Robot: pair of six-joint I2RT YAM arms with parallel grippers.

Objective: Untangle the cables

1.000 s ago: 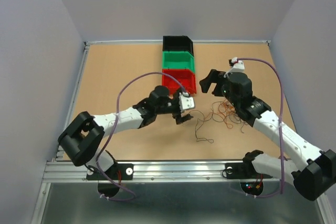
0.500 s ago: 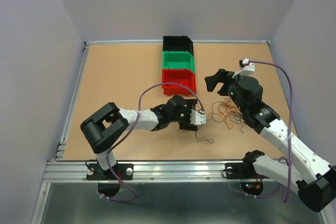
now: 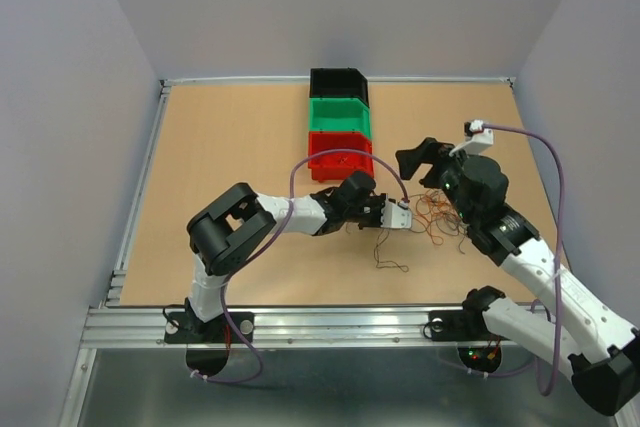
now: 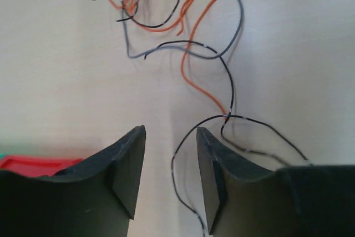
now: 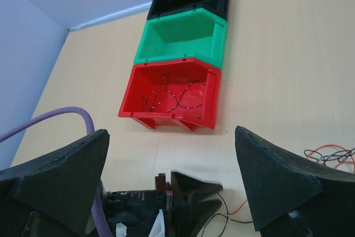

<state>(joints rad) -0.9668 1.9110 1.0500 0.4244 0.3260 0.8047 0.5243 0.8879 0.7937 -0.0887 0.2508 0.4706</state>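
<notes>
Orange, black and grey, the cables (image 3: 435,215) lay in a loose scribbled clump on the bench (image 3: 230,147), right of centre and between the two arms. One stray strand (image 3: 386,259) trailed off toward the near edge. They looked hair-thin, limp and almost weightless, so a pull on one would probably drag its neighbours along rather than free it. Lying flat on the surface, they would likely slip out of a grip that was not pressed right down to the bench. The best place to take hold seemed to be an outlying loop or a free end, such as the black strand (image 4: 228,84) curling out of the clump's edge, not the dense middle. The left fingers (image 3: 399,217) were a little apart with nothing pinched, low over the bench just beside the clump, and that black strand ran on past their tips. The right fingers (image 3: 418,157) were spread wide and empty, held up on the far side of the clump. Behind stood a red bin (image 5: 166,116) with a few thin wires already in it. Compared with a second before, the left arm had swung rightward from in front of the red bin to the clump's edge, and the right arm had drifted slightly right. The cables themselves looked unmoved.
</notes>
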